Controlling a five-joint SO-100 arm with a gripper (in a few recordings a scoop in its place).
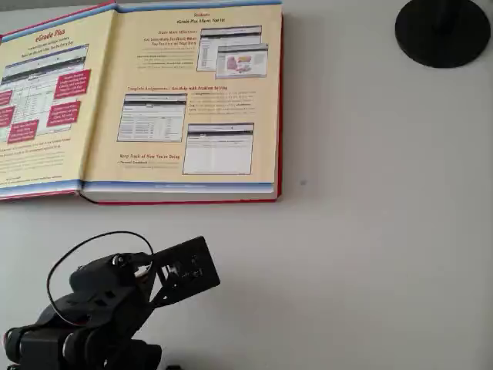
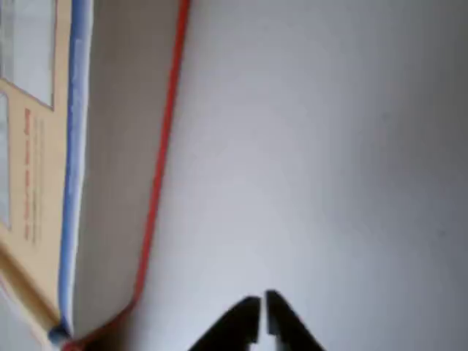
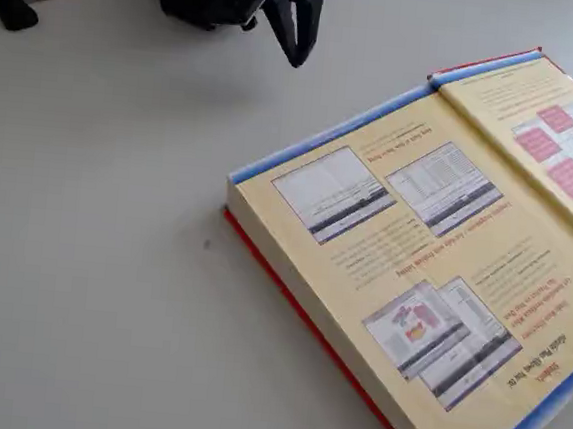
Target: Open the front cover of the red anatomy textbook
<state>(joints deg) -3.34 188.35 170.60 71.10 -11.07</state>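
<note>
The red anatomy textbook (image 1: 192, 100) lies open at the back left of the table in the overhead view, its cream-yellow endpaper facing up. Its front cover (image 1: 38, 100) is folded out flat to the left, inner face up, showing red boxes. The fixed view has the textbook (image 3: 403, 255) at the right and the front cover (image 3: 563, 148) at the far right. My gripper (image 3: 299, 47) hangs above bare table, apart from the book's near corner. In the wrist view the gripper (image 2: 262, 307) is shut on nothing, with the textbook's page edge (image 2: 117, 146) to its left.
A black round disc (image 1: 443, 31) stands at the back right of the table. My black arm (image 1: 100, 308) is folded at the front left, with a cable looping over it. A light table surface (image 1: 370, 231) stretches right of the book.
</note>
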